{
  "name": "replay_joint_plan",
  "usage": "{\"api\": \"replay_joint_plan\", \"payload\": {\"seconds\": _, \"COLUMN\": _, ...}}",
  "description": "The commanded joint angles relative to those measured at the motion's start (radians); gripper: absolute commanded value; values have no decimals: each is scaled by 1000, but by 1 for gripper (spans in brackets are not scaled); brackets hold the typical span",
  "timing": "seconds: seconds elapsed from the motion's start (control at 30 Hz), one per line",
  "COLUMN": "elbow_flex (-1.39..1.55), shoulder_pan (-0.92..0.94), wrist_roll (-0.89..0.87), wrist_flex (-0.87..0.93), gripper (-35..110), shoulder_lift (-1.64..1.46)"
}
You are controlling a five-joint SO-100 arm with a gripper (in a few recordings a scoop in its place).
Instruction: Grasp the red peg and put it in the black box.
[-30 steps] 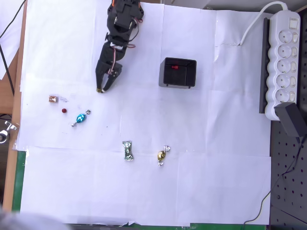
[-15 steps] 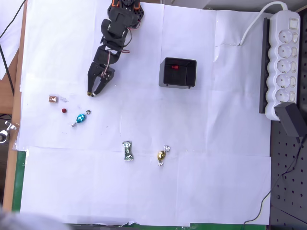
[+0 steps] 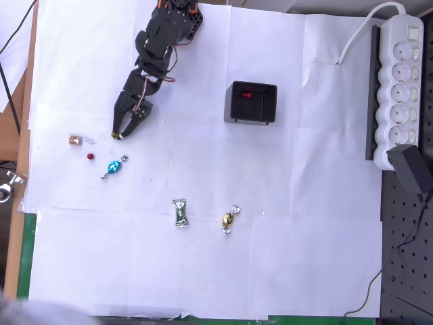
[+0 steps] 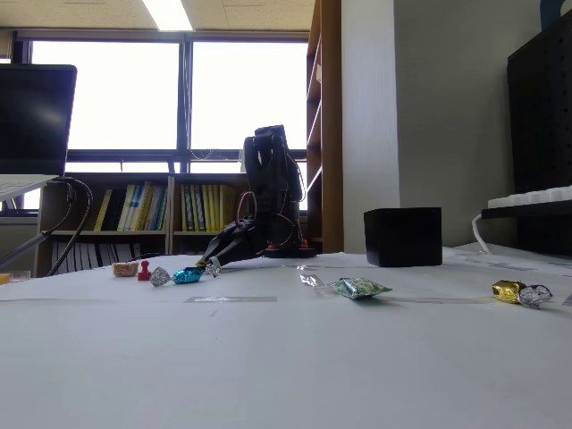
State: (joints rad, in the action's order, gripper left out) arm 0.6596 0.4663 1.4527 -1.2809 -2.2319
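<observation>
Currently the arm is reached out low over the white-papered tabletop (image 3: pixel 284 271), its jaws (image 3: pixel 118 135) carrying nothing and parted only slightly at the tips; I read them as released, though the gap is small in the overhead view.

Landmark: red peg (image 3: pixel 90 156). It stands upright on the tabletop, a round dot from above, so it offers no long axis to line up with from overhead; in the fixed view the peg (image 4: pixel 144 272) shows a narrow top over a wider foot.

Key relation: in the overhead view the jaw tips sit up and to the right of the peg, near it but clearly apart, not over it. The fingers point down-left, roughly along the line toward the peg.

Neighbours of the peg, overhead view:
- pinkish-brown square piece (image 3: pixel 75 140) just up-left of it
- blue-wrapped candy (image 3: pixel 114 166) just down-right of it
- black box (image 3: pixel 253 103) well apart to the right, beyond the arm

Judgement: the approach is not finished. The jaws likely need a wider gap before closing, and the blue candy crowds the peg's lower-right side.
</observation>
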Motion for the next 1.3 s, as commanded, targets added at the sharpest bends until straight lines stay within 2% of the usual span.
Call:
{"api": "replay_joint_plan", "payload": {"seconds": 0.0, "elbow_flex": 52, "shoulder_pan": 26, "wrist_roll": 26, "wrist_flex": -63, "gripper": 3, "shoulder_lift": -32}}
{"api": "replay_joint_plan", "payload": {"seconds": 0.53, "elbow_flex": 232, "shoulder_pan": 66, "wrist_roll": 32, "wrist_flex": -66, "gripper": 5, "shoulder_lift": -143}}
{"api": "replay_joint_plan", "payload": {"seconds": 1.27, "elbow_flex": 298, "shoulder_pan": 87, "wrist_roll": 52, "wrist_flex": -46, "gripper": 10, "shoulder_lift": -178}}
